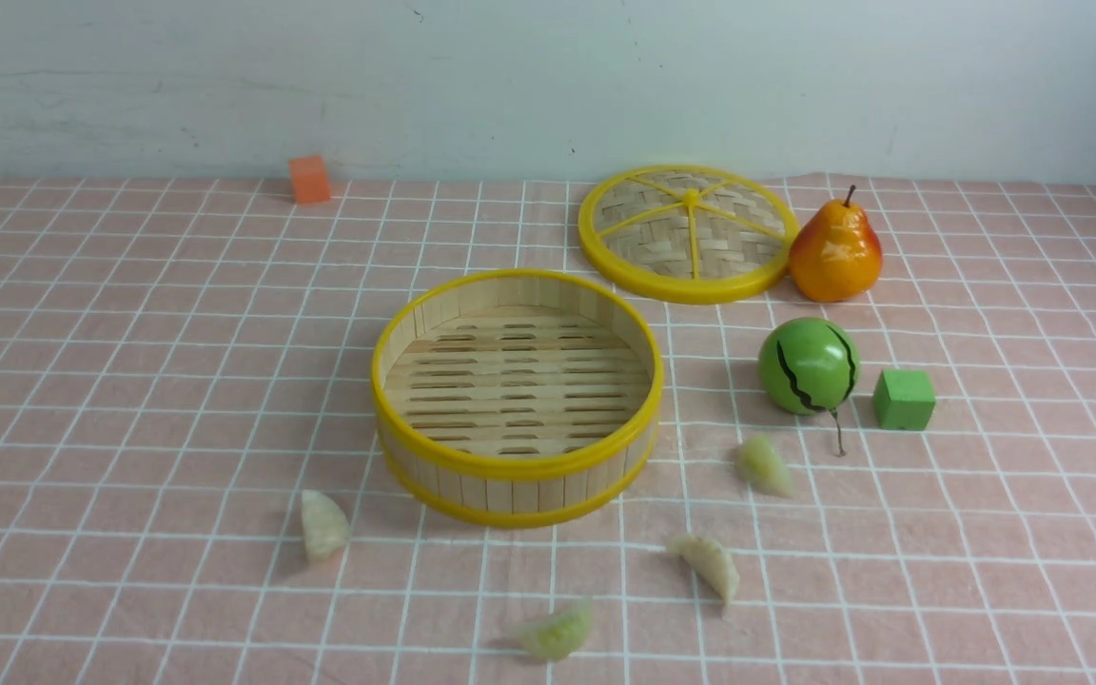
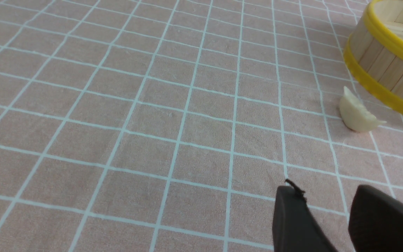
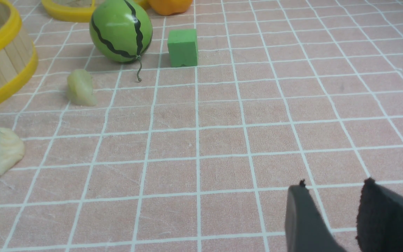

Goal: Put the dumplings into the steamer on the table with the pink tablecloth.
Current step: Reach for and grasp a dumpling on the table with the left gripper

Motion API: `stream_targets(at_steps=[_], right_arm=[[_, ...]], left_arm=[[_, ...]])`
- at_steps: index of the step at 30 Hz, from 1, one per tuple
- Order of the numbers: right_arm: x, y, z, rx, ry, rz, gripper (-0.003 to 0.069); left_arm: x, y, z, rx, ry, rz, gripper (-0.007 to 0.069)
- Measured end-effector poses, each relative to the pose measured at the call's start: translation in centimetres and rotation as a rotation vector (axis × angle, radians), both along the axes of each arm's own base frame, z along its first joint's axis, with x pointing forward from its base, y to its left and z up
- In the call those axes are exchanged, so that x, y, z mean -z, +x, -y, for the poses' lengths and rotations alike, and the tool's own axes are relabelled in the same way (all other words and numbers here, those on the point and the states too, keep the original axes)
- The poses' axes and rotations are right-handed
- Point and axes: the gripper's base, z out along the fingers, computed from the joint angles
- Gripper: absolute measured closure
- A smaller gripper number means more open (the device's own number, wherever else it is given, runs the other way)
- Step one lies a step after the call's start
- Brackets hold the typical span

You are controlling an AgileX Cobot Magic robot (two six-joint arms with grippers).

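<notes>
The steamer (image 1: pixel 517 395) stands with nothing in it at the middle of the table (image 1: pixel 129 381) under the pink tablecloth. Several dumplings lie on the cloth around its near side: one at the left (image 1: pixel 324 524), one at the right (image 1: pixel 763 465), and two in front (image 1: pixel 708 563) (image 1: pixel 556 632). Neither arm shows in the front view. My left gripper (image 2: pixel 327 192) is open over bare cloth, apart from a dumpling (image 2: pixel 357 113) beside the steamer (image 2: pixel 387 70). My right gripper (image 3: pixel 334 187) is open too, far from two dumplings (image 3: pixel 80 87) (image 3: pixel 5 147).
The flat woven lid (image 1: pixel 686 233) lies behind the steamer with a pear (image 1: pixel 835 252) against it. A green melon ball (image 1: pixel 808 366) and a green cube (image 1: pixel 904 399) sit right of the steamer. An orange cube (image 1: pixel 309 179) stands by the back wall.
</notes>
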Motion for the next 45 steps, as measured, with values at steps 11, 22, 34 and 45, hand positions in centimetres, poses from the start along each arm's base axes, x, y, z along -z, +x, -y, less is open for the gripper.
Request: stream_targets(at_steps=[11, 22, 34, 45], right_arm=[[0.0, 0.0, -0.4, -0.009, 0.110, 0.003, 0.0420], [-0.4, -0.1, -2.6, -0.058, 0.811, -0.015, 0.0420], [-1.3, -0.1, -3.3, -0.087, 1.126, 0.002, 0.0420], [-3.6, -0.5, -3.7, -0.248, 0.806, 0.100, 0.0428]], left_arm=[[-0.8, 0.2, 0.3, 0.000, -0.107, 0.093, 0.0386], [-2.5, 0.4, 1.3, -0.071, -1.116, 0.174, 0.0386], [-3.2, 0.4, 0.8, -0.126, -1.433, 0.235, 0.0386], [-5.9, -0.4, 2.4, 0.127, -1.018, 0.224, 0.0406]])
